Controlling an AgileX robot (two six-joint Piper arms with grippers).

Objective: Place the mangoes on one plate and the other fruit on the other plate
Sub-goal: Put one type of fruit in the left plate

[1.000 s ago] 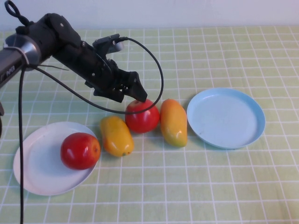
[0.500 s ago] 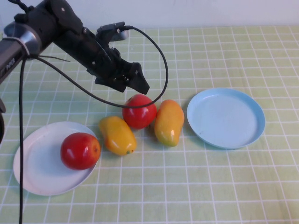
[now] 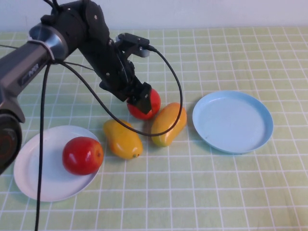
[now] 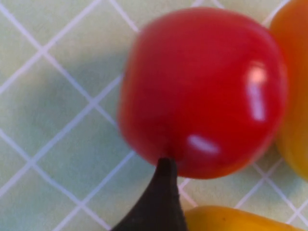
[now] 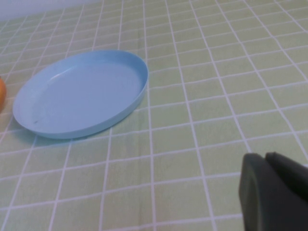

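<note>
With the left hand [image 3: 141, 100] spread wide over the loose apple [image 3: 147, 104], which touches the mango [image 3: 167, 124] beside the blue plate [image 3: 233, 121], a careless closing risks nudging both; the right hand [image 5: 276, 192] sits shut nearby.

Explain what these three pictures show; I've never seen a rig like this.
A two-armed robot is sorting fruit on a checked cloth. The high view looks down from the robot's side; the other two come from cameras on each wrist. The left gripper hangs open over an apple, not gripping it yet. The right gripper is shut, parked beside the blue plate. Another apple sits on the white plate. Two mangoes lie on the cloth between the plates.
</note>
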